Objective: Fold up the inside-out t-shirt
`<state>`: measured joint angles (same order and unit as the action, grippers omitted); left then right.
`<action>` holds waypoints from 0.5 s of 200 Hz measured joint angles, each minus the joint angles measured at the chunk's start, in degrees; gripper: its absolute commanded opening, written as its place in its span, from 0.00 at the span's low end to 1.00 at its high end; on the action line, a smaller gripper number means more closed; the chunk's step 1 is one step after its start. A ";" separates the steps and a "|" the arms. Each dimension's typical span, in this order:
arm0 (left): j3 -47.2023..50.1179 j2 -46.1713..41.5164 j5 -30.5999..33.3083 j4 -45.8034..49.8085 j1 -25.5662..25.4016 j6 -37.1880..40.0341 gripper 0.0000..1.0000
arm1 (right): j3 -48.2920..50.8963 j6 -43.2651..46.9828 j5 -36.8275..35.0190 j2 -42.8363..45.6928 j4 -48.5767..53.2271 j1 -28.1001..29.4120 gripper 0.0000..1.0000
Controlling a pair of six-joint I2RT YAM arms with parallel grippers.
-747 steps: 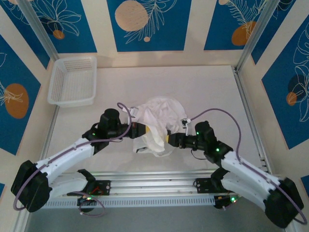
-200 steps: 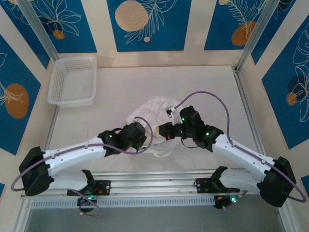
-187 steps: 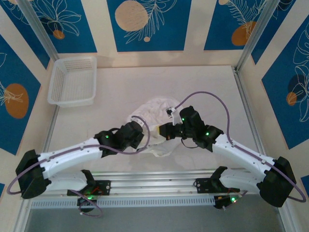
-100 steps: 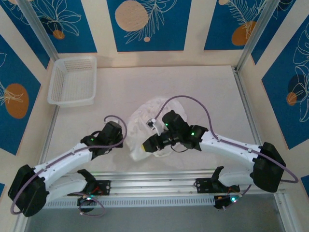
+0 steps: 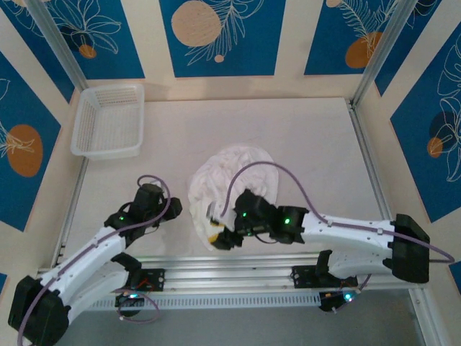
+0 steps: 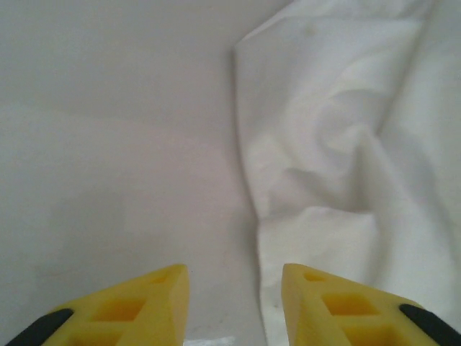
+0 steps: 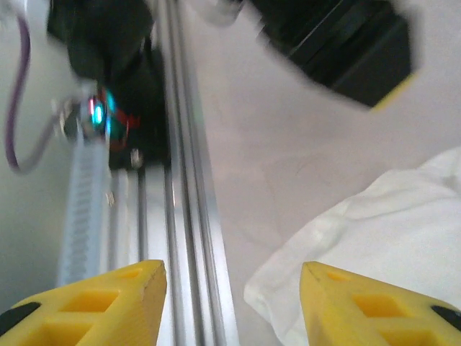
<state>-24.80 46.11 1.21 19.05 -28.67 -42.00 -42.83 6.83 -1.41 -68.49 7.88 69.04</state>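
The crumpled white thin-cloth t-shirt (image 5: 232, 179) lies bunched on the pale desk (image 5: 317, 137), near its front edge. Left fingers (image 6: 137, 306) and right fingers (image 7: 108, 303) stand apart, empty, beside the cloth.

We see a white mesh basket (image 5: 108, 121) sitting at the far left corner of the pale table (image 5: 317, 137). Blue wall panels (image 5: 220, 36) with orange circles surround it, and a grooved aluminium rail (image 5: 230, 277) runs along the near edge.
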 measured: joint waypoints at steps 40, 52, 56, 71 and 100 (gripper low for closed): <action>-4.63 -5.70 -0.76 3.63 0.04 4.13 0.45 | -1.31 25.49 0.81 -9.09 7.72 1.05 0.54; -6.54 -7.02 -0.72 4.90 0.04 5.14 0.47 | -2.12 30.47 1.46 -11.34 8.59 0.68 0.54; -7.06 -7.37 -0.72 5.29 0.04 5.64 0.47 | -2.45 31.89 1.64 -12.09 8.61 0.57 0.54; -8.59 -8.26 -0.76 6.38 0.04 6.64 0.48 | -4.39 36.65 2.54 -15.15 8.92 0.11 0.54; -9.25 -8.90 -1.70 8.13 0.04 8.11 0.50 | -8.26 42.51 3.63 -20.65 8.98 -0.87 0.53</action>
<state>-34.04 37.21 -0.49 27.18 -28.62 -33.89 -51.09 49.34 2.22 -89.14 16.86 68.16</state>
